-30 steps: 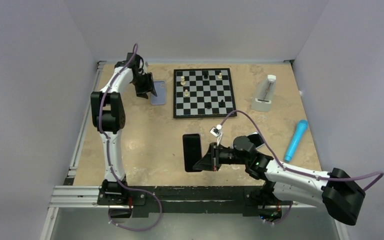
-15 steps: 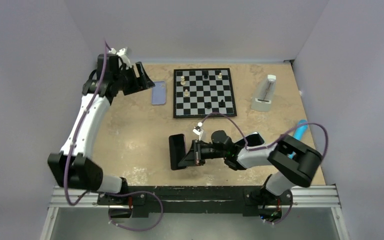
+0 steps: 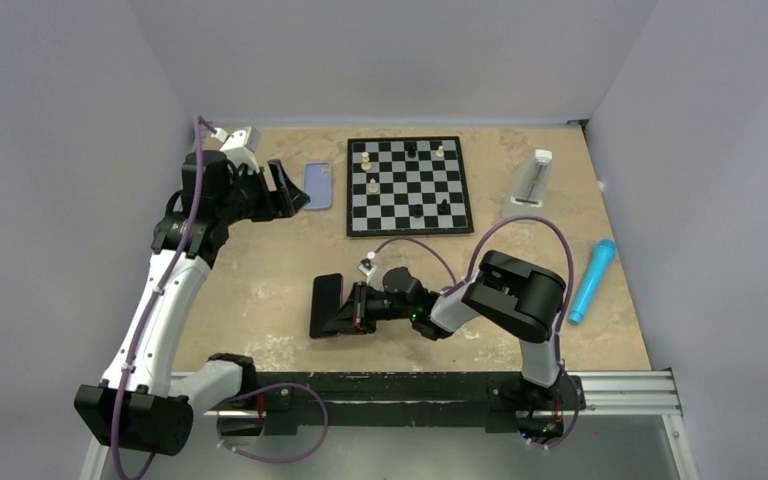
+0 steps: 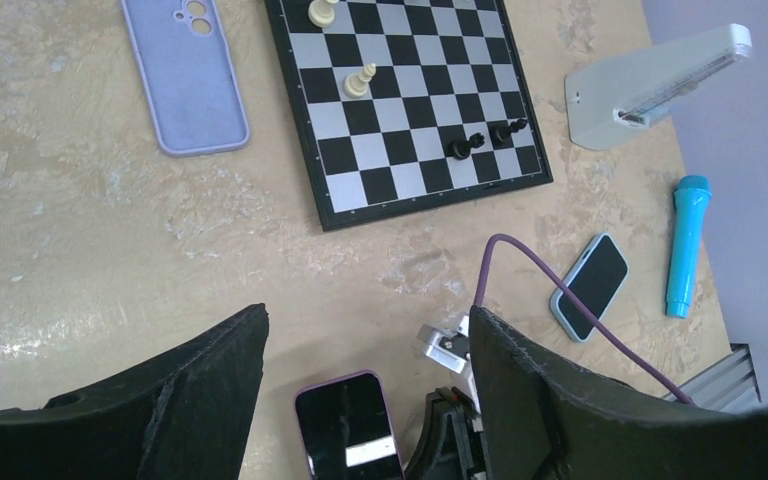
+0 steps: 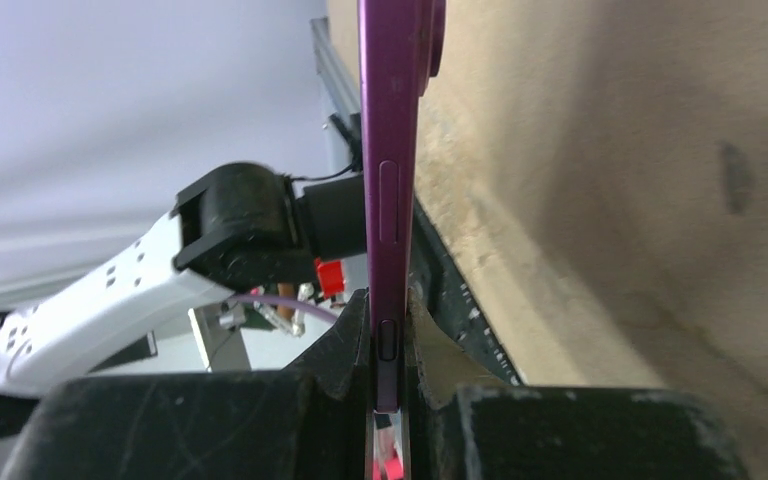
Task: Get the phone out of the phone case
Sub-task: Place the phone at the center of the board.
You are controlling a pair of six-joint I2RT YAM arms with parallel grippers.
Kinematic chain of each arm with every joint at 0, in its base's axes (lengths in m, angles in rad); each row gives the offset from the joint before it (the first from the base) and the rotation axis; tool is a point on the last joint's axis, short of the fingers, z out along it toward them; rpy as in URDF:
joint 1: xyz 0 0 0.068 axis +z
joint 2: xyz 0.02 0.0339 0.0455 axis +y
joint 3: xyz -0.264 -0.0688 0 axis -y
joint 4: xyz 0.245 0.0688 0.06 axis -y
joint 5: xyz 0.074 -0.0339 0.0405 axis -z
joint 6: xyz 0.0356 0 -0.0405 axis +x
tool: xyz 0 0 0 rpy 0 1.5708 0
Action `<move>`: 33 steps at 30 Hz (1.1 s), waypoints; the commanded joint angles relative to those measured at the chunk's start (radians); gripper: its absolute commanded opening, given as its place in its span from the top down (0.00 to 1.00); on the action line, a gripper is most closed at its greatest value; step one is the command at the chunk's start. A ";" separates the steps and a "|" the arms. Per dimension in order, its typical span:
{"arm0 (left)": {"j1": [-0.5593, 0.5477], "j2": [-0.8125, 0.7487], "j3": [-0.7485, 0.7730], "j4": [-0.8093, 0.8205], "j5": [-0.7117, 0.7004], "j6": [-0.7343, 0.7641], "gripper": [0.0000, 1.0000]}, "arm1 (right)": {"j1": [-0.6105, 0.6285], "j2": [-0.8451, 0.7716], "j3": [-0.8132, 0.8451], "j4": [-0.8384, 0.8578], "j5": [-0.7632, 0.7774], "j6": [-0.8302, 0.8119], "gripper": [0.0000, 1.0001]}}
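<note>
The separation looks done: the lilac phone case (image 3: pixel 318 185) lies flat and empty in the upper left of the top view, just left of the chessboard (image 3: pixel 408 185). The left wrist view shows it as a bare shell with its camera cut-outs (image 4: pixel 185 75). A second ago the left gripper (image 3: pixel 285 195) was down at the case. Now it has lifted off and drawn back toward the left edge of the frame, its fingers spread wide with nothing between them, and the case has not followed it. Meanwhile the right arm has swept the purple phone (image 3: pixel 325 305) leftward across the lower middle of the frame, well apart from the case. The right gripper (image 3: pixel 355 310) is clamped tight on the phone's lower end. Its own camera shows the two pads pinching the thin purple body (image 5: pixel 390 150), which stands on edge and rises straight up out of the fingers, side buttons facing the lens. From the left wrist the dark screen (image 4: pixel 348 425) shows low in the frame between that gripper's own fingers. With phone and case no longer touching, I judge that only setting the phone down and letting go may remain.
</note>
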State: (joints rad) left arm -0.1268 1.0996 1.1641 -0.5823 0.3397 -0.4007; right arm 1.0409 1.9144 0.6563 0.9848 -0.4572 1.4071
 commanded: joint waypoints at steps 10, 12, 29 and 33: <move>-0.004 -0.097 -0.033 0.111 0.055 -0.020 0.24 | 0.039 0.077 0.097 -0.091 0.095 0.018 0.85; -0.004 -0.094 -0.032 0.110 0.059 -0.020 0.24 | 0.039 0.072 0.105 -0.143 0.101 0.014 0.72; -0.002 -0.092 -0.037 0.118 0.074 -0.021 0.23 | 0.038 -0.113 0.120 -0.574 0.092 -0.125 0.15; -0.003 -0.089 -0.036 0.119 0.084 -0.025 0.23 | 0.037 -0.123 0.191 -0.707 0.042 -0.246 0.13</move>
State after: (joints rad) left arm -0.1268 1.0145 1.1309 -0.5133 0.3950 -0.4099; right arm 1.0790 1.8191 0.7654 0.4599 -0.3668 1.3025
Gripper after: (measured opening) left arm 0.767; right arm 0.863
